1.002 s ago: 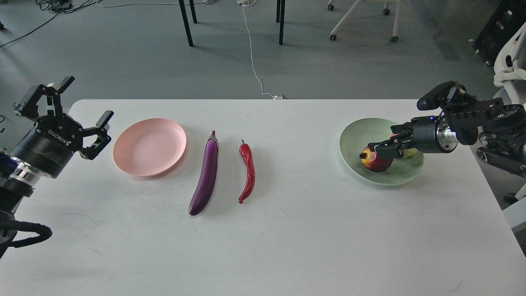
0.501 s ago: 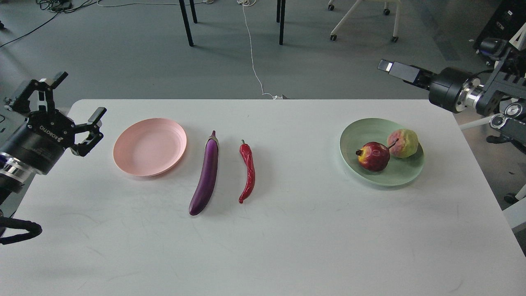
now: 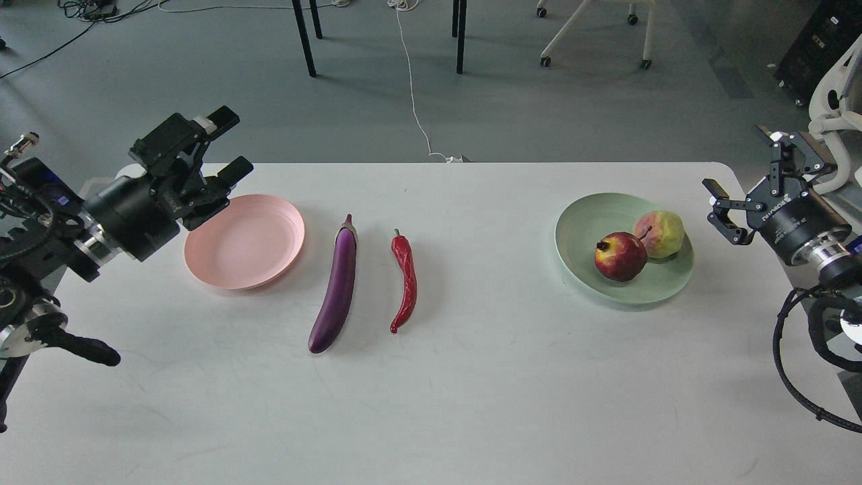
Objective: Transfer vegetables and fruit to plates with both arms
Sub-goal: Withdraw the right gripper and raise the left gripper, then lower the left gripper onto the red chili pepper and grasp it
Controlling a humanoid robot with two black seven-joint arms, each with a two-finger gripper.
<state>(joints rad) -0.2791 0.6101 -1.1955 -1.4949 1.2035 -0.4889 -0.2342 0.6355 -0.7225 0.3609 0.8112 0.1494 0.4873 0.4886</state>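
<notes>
The purple eggplant [image 3: 335, 283] and the red chili pepper [image 3: 405, 279] lie side by side on the white table [image 3: 471, 391] at centre left. The pink plate [image 3: 244, 240] is left of them and holds nothing. The mint green plate [image 3: 623, 247] at the right holds the red pomegranate [image 3: 620, 256] and the yellow-green, pink-blushed fruit [image 3: 658, 234]. My left gripper [image 3: 212, 158] is open and empty above the pink plate's far left rim. My right gripper [image 3: 741, 185] is open and empty just right of the green plate.
Black table legs [image 3: 304, 37] and a white cable [image 3: 414, 81] are on the grey floor beyond the table's far edge. A white chair base [image 3: 592, 30] stands at the far right. My right arm's cable loops [image 3: 798, 377] hang at the right table edge.
My left gripper moved right and forward, to the pink plate's rim. My right gripper rose from over the green plate's fruit to beside the plate. The pomegranate shifted slightly right.
</notes>
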